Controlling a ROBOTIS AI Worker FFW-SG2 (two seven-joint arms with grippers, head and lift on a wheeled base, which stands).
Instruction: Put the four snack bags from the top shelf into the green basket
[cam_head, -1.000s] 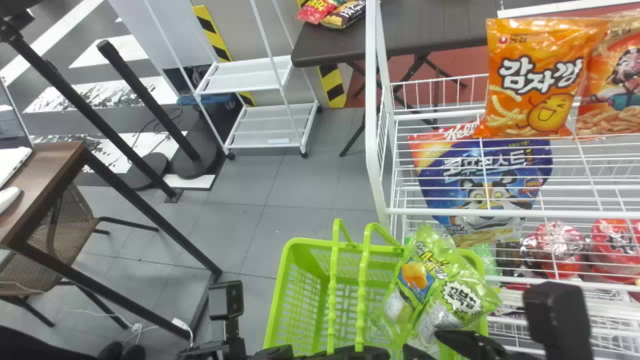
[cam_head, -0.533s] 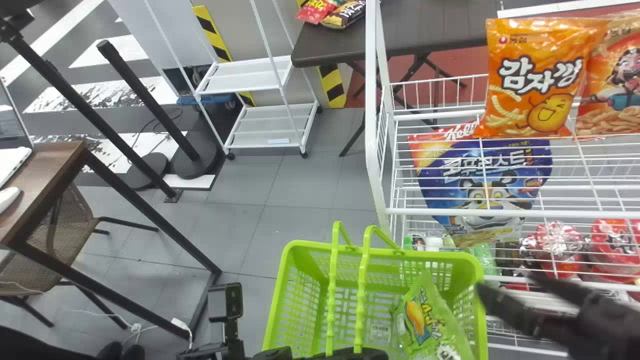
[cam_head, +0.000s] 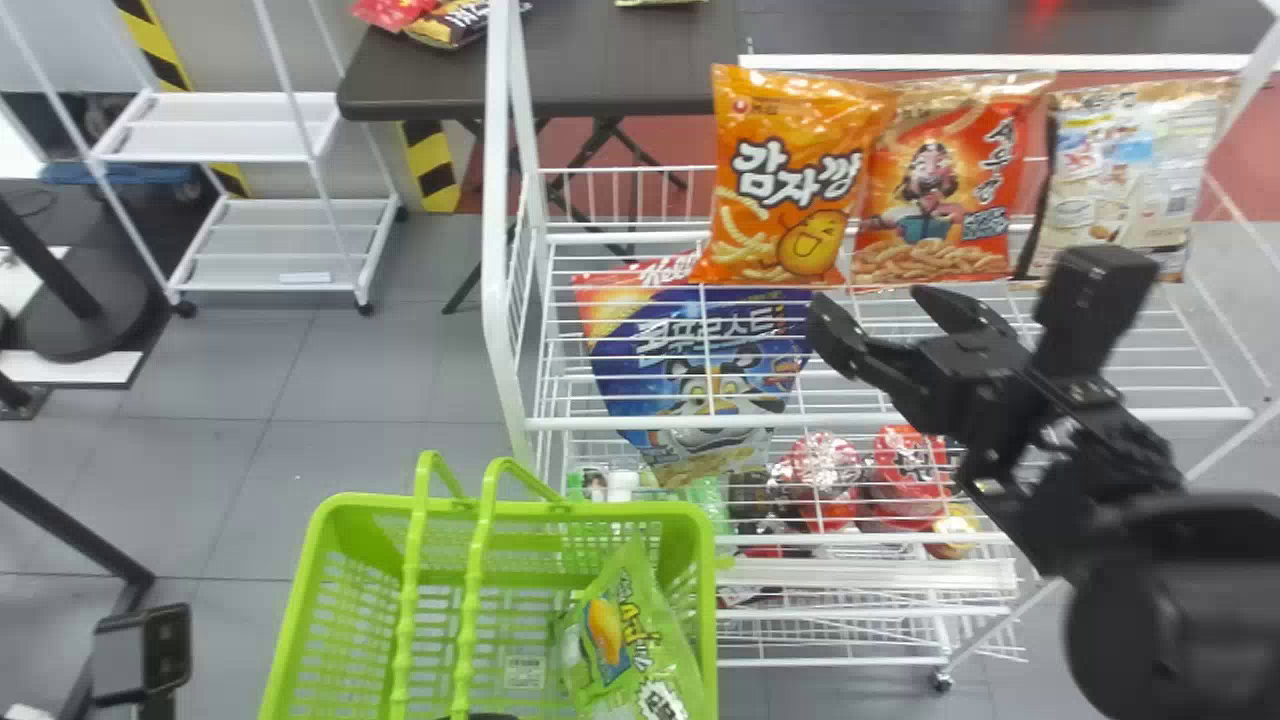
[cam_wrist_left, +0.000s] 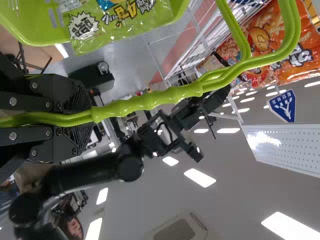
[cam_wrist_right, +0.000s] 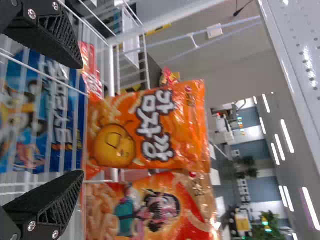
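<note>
The left gripper (cam_wrist_left: 90, 116) clenches the lime-green plastic basket's (cam_head: 704, 600) handles (cam_wrist_left: 150, 101), presumably steadying it; a green snack bag (cam_head: 630, 640) lies inside. The right gripper's (cam_wrist_right: 81, 121) fingers are parted, empty, near orange (cam_head: 790, 180), red (cam_head: 935, 170) and beige snack bags (cam_head: 1120, 165) upright on the white wire top shelf (cam_head: 610, 423), seemingly for easy grasping.

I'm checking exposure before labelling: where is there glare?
Left wrist view: ceiling lights blown out, bright patch on the perforated panel; right wrist view: glints on the smiling-face bag; head view: glints on a lower red packet.
</note>
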